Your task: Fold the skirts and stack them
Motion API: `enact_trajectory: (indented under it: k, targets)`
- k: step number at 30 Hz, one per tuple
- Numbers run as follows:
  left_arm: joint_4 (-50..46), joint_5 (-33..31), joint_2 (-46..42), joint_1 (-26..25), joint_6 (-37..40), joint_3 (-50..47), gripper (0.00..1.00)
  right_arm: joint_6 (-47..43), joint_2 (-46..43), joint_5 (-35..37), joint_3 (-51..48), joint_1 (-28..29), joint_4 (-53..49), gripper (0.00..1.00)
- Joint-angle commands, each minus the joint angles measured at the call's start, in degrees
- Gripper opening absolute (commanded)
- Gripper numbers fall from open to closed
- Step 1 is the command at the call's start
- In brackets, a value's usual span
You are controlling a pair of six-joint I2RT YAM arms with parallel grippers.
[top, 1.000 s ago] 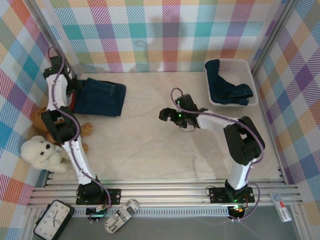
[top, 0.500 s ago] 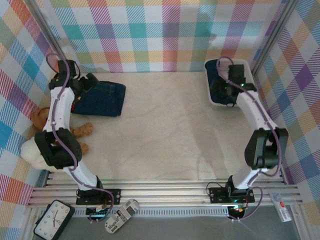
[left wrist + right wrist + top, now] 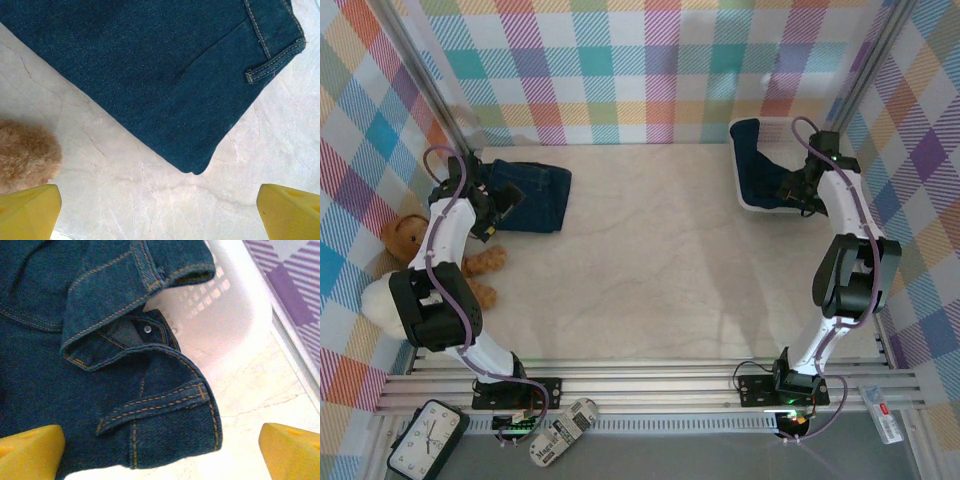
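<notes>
The left gripper (image 3: 490,212) hangs with jaws spread wide and empty over the near corner of the folded denim skirt (image 3: 528,195). That skirt lies flat by the far-left edge of the table (image 3: 650,270), with the brown teddy bear (image 3: 405,238) just beside it. The right gripper (image 3: 792,186) hovers over the second denim skirt (image 3: 770,172) — jaws equally wide, holding nothing — which is crumpled inside the white basket (image 3: 775,122) in the far-right corner. A broad stretch of tabletop lies open between the arms.
</notes>
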Motion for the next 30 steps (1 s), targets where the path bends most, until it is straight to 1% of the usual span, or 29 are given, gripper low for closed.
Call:
enact_trajectory:
  k: [1, 2, 4, 6, 11, 14, 17, 20, 24, 28, 30]
  targets:
    - [2.9, 1.7, -3.1, 0.4, 1.8, -0.8, 1.0, 3.0, 0.0, -2.9, -0.4, -0.2, -1.1, 0.99]
    - [3.5, 2.0, -3.5, 0.5, 2.2, -1.1, 1.0, 3.0, 0.4, -3.3, -0.4, -0.2, -0.4, 1.0]
    - [3.8, 1.8, -4.0, 0.5, 2.5, -1.4, 1.0, 3.2, 1.0, -4.6, -0.4, -0.2, 1.1, 0.91]
    - [3.3, 1.7, -4.2, 0.5, 2.6, -1.3, 1.0, 3.5, 1.1, -6.0, 0.3, -0.3, 1.6, 0.7]
    - [2.8, 3.5, -4.0, 0.5, 2.5, -1.3, 1.0, 2.4, -2.6, -6.5, -0.5, -0.1, 4.1, 0.31]
    - [3.3, 5.2, -3.5, 0.5, 2.1, -1.5, 1.0, 0.1, -5.2, -7.5, -0.2, -0.1, 4.9, 0.14]
    - [3.7, 6.8, -2.7, 0.4, 1.8, -1.3, 1.0, -1.9, -7.7, -13.3, 0.5, 0.1, 6.9, 0.01]
    - [4.2, 8.3, -2.4, 0.2, 1.3, -1.2, 1.0, -2.3, -9.6, -17.5, 3.4, 1.2, 8.3, 0.0]
    - [3.8, 8.6, -2.1, -1.0, 1.3, -0.1, 1.0, -1.6, -10.3, -20.5, 12.0, 4.4, 9.8, 0.0]
    - [2.5, 5.1, -1.9, -3.2, 3.1, 1.4, 1.0, -0.6, -8.7, -22.9, 22.9, 8.6, 11.7, 0.0]
    - [1.8, 3.1, -2.0, -4.3, 4.0, 2.0, 1.0, -1.3, -7.0, -25.0, 29.6, 11.8, 12.0, 0.0]
